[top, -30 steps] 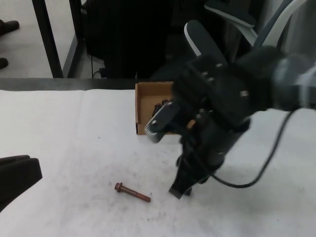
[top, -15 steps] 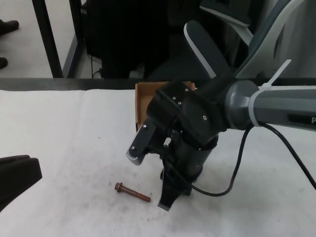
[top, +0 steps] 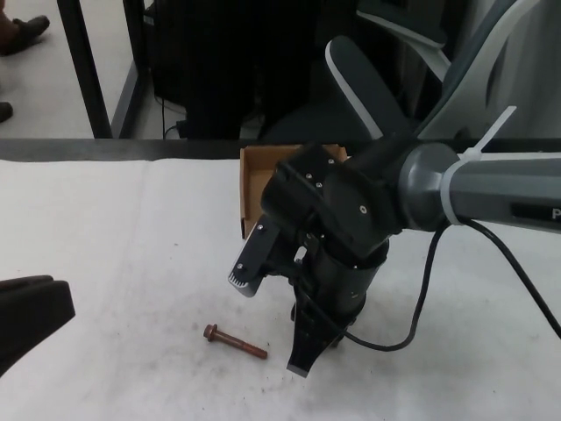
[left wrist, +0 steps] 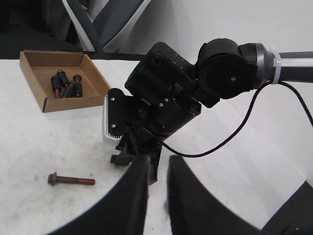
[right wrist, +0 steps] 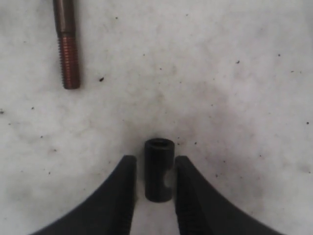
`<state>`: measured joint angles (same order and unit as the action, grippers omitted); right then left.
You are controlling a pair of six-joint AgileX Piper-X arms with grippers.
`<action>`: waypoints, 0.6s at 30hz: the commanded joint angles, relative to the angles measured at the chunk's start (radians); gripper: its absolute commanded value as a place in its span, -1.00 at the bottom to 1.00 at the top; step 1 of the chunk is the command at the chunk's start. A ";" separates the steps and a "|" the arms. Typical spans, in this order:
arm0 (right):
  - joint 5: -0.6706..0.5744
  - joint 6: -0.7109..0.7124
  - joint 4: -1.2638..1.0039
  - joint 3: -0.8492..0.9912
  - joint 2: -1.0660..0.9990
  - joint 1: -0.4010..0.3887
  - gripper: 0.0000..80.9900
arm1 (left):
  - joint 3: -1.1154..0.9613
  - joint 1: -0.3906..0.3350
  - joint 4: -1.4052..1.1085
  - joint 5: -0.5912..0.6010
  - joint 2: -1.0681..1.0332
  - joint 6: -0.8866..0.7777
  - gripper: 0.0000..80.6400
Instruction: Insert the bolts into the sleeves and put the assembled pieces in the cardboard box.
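My right gripper (right wrist: 154,164), low at centre of the high view, stood slightly apart around the short black cylindrical sleeve (right wrist: 159,169). The rusty brown hex-head bolt (top: 235,342) lay just left of it. My arm (top: 368,202) half hid the brown cardboard box (top: 252,189) behind. My left gripper (left wrist: 157,164) gaped narrowly, empty.

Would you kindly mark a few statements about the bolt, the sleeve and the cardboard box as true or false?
1. The bolt lies on the bench, outside the cardboard box. True.
2. The sleeve sits between the fingers of the right gripper. True.
3. The cardboard box is empty. False: several dark pieces lie in it.
4. The bolt is already in the sleeve. False: they lie apart on the bench.
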<state>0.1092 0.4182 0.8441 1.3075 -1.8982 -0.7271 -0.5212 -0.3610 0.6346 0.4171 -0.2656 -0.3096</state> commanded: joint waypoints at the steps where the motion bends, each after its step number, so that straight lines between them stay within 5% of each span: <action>1: -0.002 0.011 0.015 0.006 -0.018 -0.001 -0.36 | -0.001 0.000 -0.003 -0.005 0.007 0.003 -0.65; 18: 0.003 0.011 0.040 0.006 -0.045 0.001 -0.36 | -0.001 0.000 -0.003 -0.012 0.007 0.003 -0.65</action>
<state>0.1130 0.4182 0.8573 1.3098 -1.9334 -0.7271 -0.5212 -0.3610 0.6346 0.4139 -0.2656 -0.3096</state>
